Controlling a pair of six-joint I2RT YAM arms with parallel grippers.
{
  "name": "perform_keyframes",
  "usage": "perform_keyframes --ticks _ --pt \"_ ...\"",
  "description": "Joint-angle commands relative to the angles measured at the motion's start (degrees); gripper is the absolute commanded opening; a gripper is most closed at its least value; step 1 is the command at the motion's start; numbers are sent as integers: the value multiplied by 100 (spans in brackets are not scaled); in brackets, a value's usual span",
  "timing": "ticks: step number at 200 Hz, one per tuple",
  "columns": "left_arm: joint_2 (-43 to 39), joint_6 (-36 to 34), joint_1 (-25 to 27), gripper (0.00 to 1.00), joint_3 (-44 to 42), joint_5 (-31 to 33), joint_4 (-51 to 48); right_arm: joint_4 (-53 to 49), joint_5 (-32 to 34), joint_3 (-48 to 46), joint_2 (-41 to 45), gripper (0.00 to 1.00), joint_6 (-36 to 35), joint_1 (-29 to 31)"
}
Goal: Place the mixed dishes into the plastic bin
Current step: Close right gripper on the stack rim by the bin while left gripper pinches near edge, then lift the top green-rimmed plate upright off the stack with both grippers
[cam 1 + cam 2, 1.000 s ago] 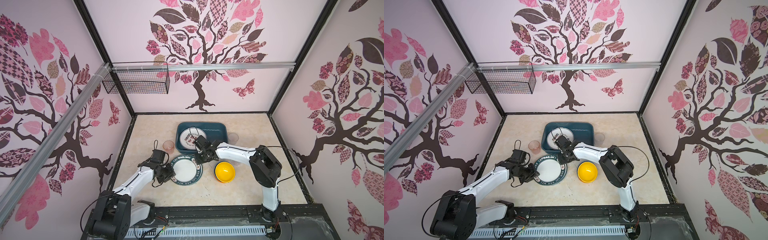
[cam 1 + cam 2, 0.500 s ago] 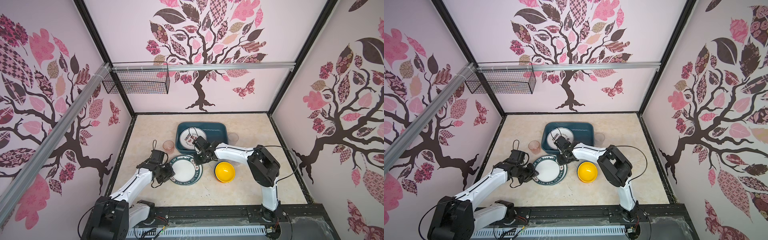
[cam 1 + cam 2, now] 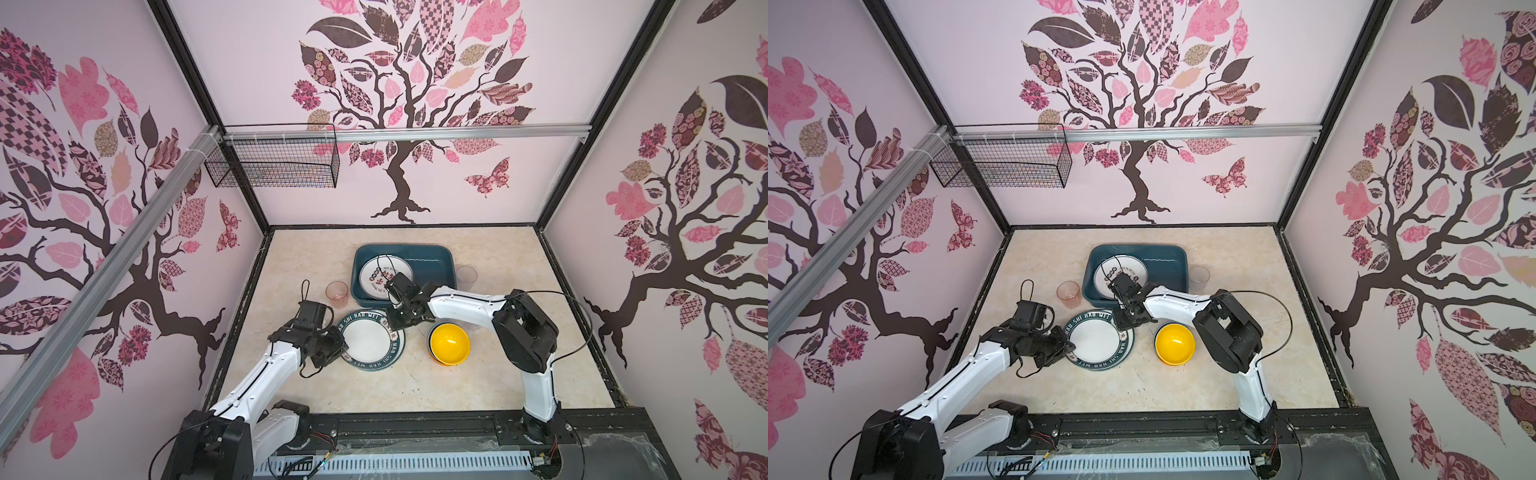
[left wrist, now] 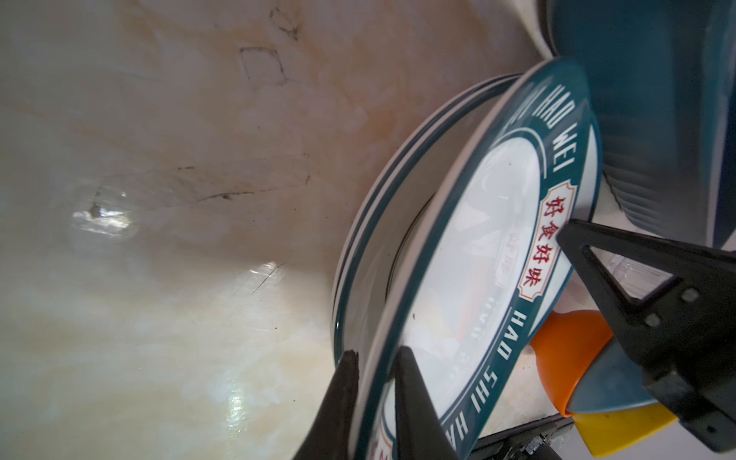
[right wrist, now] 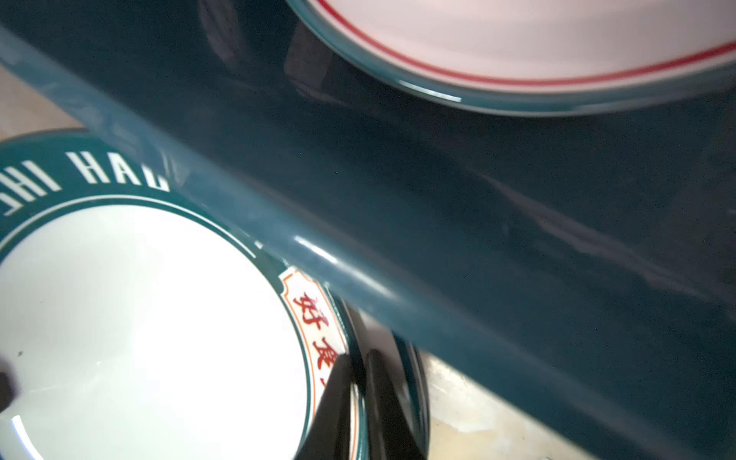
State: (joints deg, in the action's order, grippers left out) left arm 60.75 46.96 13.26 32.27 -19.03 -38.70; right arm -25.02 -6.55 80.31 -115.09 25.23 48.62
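Left gripper (image 3: 344,338) and right gripper (image 3: 392,323) pinch opposite rims of teal-rimmed plate (image 3: 370,338); uneven lifting risks slip, or striking plastic bin (image 3: 436,274) wall

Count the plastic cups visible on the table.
2. A pinkish plastic cup stands left of the dark teal rectangular plastic bin; a clear plastic cup stands right of it. No others show.

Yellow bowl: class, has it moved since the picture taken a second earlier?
No. In a top view the yellow bowl sits in the same spot below the bin's right end as before.
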Motion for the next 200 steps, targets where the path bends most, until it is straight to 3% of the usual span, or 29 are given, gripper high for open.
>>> perform_keyframes --ticks 1,23,44,102,139,166,200 --pt "89 -42 55 9 10 154 -289 -276 -356 -164 -448 12 -10 157" --pt "3 -73 56 0 91 162 -381 -293 -323 -161 -390 13 -10 161" --pt "-92 -82 55 0 162 146 -455 -315 -303 -143 -256 17 -11 157" --pt "-528 -133 56 0 436 -1 -622 -405 -3 -122 699 41 143 151" --pt "-944 -30 62 0 602 -140 -689 -337 163 -397 1535 46 369 105" --pt "-1223 4 52 0 773 -387 -702 -16 -94 -911 2300 47 682 -116" --pt "-1536 92 54 0 979 -709 -522 903 -973 -1943 3327 50 1218 -680"
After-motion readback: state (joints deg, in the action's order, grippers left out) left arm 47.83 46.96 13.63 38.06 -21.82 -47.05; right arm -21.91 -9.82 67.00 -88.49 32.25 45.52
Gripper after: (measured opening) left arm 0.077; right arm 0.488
